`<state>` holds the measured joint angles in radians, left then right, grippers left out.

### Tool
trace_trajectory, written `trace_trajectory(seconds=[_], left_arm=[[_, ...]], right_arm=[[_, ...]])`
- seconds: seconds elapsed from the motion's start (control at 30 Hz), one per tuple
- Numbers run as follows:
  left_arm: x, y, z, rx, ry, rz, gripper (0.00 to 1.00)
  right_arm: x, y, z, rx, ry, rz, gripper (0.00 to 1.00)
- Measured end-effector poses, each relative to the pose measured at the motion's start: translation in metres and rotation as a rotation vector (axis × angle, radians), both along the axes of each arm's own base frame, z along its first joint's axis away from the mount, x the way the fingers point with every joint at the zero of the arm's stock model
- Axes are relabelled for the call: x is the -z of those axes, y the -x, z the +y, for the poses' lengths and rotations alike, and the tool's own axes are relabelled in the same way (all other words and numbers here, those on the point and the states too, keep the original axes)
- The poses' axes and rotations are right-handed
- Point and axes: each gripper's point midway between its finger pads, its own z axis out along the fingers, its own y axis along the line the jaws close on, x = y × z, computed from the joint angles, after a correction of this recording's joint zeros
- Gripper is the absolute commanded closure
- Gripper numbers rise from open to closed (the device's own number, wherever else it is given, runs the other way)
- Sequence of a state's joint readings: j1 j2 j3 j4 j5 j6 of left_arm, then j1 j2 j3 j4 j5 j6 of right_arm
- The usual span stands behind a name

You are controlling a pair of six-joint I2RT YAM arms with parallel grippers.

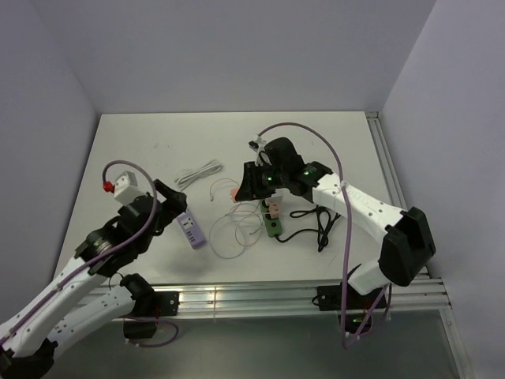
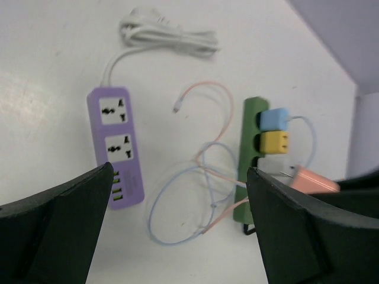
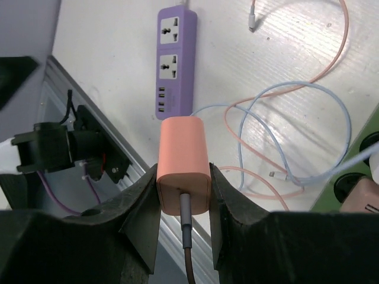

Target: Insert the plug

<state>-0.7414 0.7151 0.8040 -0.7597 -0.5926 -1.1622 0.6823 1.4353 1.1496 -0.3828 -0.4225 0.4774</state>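
The right tool (image 1: 245, 188) sits near the middle of the desk (image 1: 142, 142). Its 2 fingers are clamped snugly on the flanks of the orange plug (image 3: 183, 148), and a dark lead runs back from the plug between them. Through the left wrist camera the plug's metal prongs show bare, so it is in no socket. There it hangs just beside the far end of the green power strip (image 2: 251, 148), at about 9 o'clock of it. A blue adapter (image 2: 274, 118) and a yellow adapter (image 2: 274, 142) are seated in that strip, the blue one at 12 o'clock of the yellow.

From overhead, the purple power strip (image 1: 192, 230) lies at about 8 o'clock of the right tool, well apart from the plug. It lies flat on the desk with its 2 large sockets and a row of small ports facing up. The left tool (image 1: 175, 207) is close by at roughly 10 o'clock of the strip, its fingers spread wide with nothing between them. It does not touch the strip. The strip's white cord (image 1: 197, 172) lies bundled at 12 o'clock of it. Loose loops of pink cable (image 2: 204, 83) and pale blue cable (image 2: 150, 220) sprawl on the desk between the 2 strips.
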Motion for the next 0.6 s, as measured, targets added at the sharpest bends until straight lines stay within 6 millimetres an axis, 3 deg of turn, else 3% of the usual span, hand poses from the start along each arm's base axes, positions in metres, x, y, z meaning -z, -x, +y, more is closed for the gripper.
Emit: trace_trajectory(seconds=[0.17,0.37,0.47,0.6], left_arm=[[-0.044,0.006,0.025,-0.003,-0.041,-0.15,0.0],[-0.086,0.012,0.05,-0.086,-0.052,-0.207,0.0],[-0.093,0.018,0.064,-0.157,-0.024,-0.207,0.01],[-0.083,0.03,0.083,-0.238,-0.001,-0.187,0.01]], right_arm=[[0.007,-0.011,0.03,-0.02,0.081,0.018,1.0],[0.009,-0.015,0.086,-0.074,0.183,-0.002,1.0],[0.016,-0.015,0.115,-0.111,0.239,0.013,1.0],[0.041,-0.011,0.141,-0.146,0.356,0.032,1.0]])
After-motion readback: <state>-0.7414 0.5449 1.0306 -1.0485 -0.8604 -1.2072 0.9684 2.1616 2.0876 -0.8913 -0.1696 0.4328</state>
